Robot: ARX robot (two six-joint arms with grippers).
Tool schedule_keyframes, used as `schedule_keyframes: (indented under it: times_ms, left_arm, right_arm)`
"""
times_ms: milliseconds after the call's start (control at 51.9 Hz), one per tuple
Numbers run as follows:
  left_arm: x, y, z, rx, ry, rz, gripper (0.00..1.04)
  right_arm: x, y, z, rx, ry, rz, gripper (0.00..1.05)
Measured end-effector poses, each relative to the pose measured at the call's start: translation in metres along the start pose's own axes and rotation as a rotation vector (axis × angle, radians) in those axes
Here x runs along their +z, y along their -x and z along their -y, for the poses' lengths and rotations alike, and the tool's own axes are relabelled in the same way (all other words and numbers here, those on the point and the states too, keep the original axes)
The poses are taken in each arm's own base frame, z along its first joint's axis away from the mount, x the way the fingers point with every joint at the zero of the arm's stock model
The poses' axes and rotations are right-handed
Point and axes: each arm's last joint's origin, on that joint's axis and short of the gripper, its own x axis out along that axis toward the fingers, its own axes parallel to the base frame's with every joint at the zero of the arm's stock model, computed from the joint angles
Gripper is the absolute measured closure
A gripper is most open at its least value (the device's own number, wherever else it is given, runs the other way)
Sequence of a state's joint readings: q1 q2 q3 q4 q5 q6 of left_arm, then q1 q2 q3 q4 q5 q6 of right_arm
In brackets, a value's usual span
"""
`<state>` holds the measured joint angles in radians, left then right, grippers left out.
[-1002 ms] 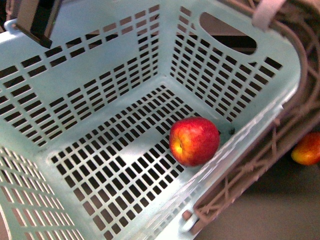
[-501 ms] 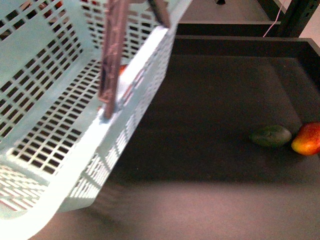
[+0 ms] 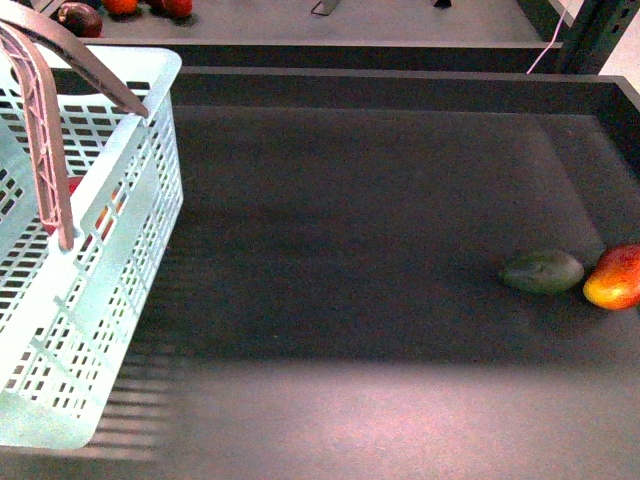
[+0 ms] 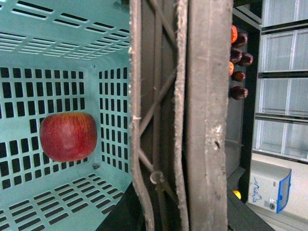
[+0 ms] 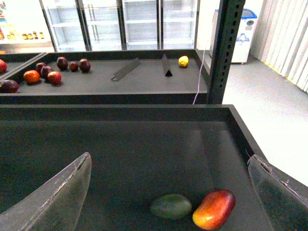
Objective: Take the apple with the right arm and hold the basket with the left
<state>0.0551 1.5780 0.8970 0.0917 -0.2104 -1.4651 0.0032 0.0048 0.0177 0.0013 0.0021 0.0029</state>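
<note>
The light turquoise basket (image 3: 110, 260) hangs tilted at the left of the front view, its brown swing handle (image 3: 45, 150) up. The red apple (image 4: 68, 136) lies on the slotted floor inside it, seen in the left wrist view. My left gripper (image 4: 187, 159) is shut on the brown handle (image 4: 159, 96), which fills the middle of that view. My right gripper (image 5: 168, 158) is open and empty, its fingers (image 5: 62, 192) wide apart above the dark tray floor. Neither arm shows in the front view.
A dark green avocado (image 3: 542, 271) and an orange-red mango (image 3: 614, 277) lie touching at the tray's right side, also in the right wrist view below my open jaws. The tray has raised dark walls (image 3: 400, 88). A back shelf holds several fruits (image 5: 48, 74). A metal post (image 5: 224, 48) stands at the right.
The basket has swung from filling the front view to its left edge, uncovering the dark tray. The apple no longer shows openly in the front view. Avocado and mango have not moved.
</note>
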Motion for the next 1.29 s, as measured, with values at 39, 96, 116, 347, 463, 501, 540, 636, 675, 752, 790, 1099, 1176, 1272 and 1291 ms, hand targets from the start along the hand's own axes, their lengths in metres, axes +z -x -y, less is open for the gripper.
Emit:
schedule_keyframes:
  times_ms: [39,96,116,347,463,501,540,636,675,752,790,1099,1176,1272,1291]
  left_arm:
    - [0.003,-0.006,-0.004,0.011,0.009,0.004,0.88]
    - [0.006,-0.015,-0.008,0.02,0.018,0.01,0.88]
    - [0.007,-0.017,-0.01,0.025,0.02,0.012,0.88]
    - [0.016,-0.036,-0.022,0.052,0.04,0.04,0.88]
    - [0.013,-0.045,-0.029,0.063,0.039,0.045,0.88]
    - [0.012,-0.047,-0.033,0.07,0.039,0.039,0.88]
    - [0.01,-0.047,-0.037,0.079,0.041,0.037,0.88]
    - [0.006,-0.046,-0.042,0.093,0.031,0.03,0.88]
    - [0.004,-0.045,-0.044,0.096,0.028,0.028,0.88]
    - [0.003,-0.045,-0.044,0.098,0.028,0.018,0.82]
    - [0.001,-0.044,-0.046,0.108,0.023,0.005,0.73]
    - [-0.01,-0.022,-0.038,0.155,-0.021,-0.03,0.24]
    - [-0.011,-0.009,-0.03,0.14,-0.019,-0.026,0.11]
    - [-0.015,0.017,-0.015,0.09,0.01,-0.002,0.08]
    - [-0.017,0.022,-0.014,0.084,0.015,0.001,0.08]
  right_arm:
    - [0.0,0.0,0.0,0.0,0.0,0.0,0.09]
    - [0.0,0.0,0.0,0.0,0.0,0.0,0.09]
    - [0.0,0.0,0.0,0.0,0.0,0.0,0.09]
    - [0.0,0.0,0.0,0.0,0.0,0.0,0.09]
    - [0.0,0.0,0.0,0.0,0.0,0.0,0.09]
    - [0.0,0.0,0.0,0.0,0.0,0.0,0.09]
    - [0.0,0.0,0.0,0.0,0.0,0.0,0.09]
    - [0.0,0.0,0.0,0.0,0.0,0.0,0.09]
    - [0.0,0.0,0.0,0.0,0.0,0.0,0.09]
    - [0.0,0.0,0.0,0.0,0.0,0.0,0.09]
    - [0.0,0.0,0.0,0.0,0.0,0.0,0.09]
    - [0.0,0.0,0.0,0.0,0.0,0.0,0.09]
    - [0.0,0.0,0.0,0.0,0.0,0.0,0.09]
    - [0.0,0.0,0.0,0.0,0.0,0.0,0.09]
    - [0.0,0.0,0.0,0.0,0.0,0.0,0.09]
